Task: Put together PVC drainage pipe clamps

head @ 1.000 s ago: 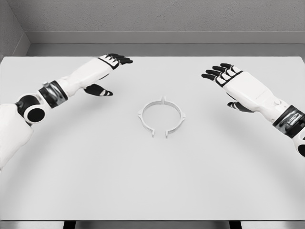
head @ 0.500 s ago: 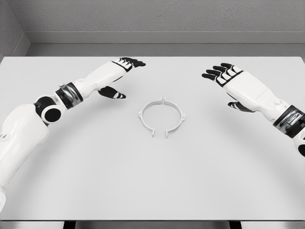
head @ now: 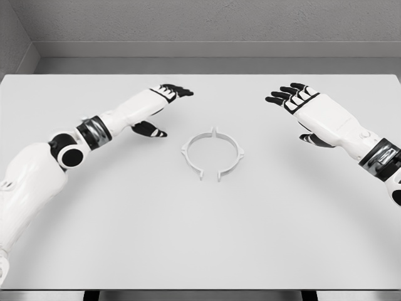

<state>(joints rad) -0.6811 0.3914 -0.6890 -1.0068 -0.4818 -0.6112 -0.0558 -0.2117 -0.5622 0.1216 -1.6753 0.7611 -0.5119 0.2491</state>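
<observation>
1. I see the pipe clamp [head: 212,154] lying flat mid-table [head: 125,238], untouched.
2. Left hand [head: 156,106] and right hand [head: 307,106] are both spread, empty, flanking it.
3. I fear a flat sideways reach just slides the thin ring.

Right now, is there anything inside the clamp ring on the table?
Nothing visible: inside the clamp ring only bare table shows. The left hand and right hand are apart from it, open. Nothing covers the ring.
</observation>
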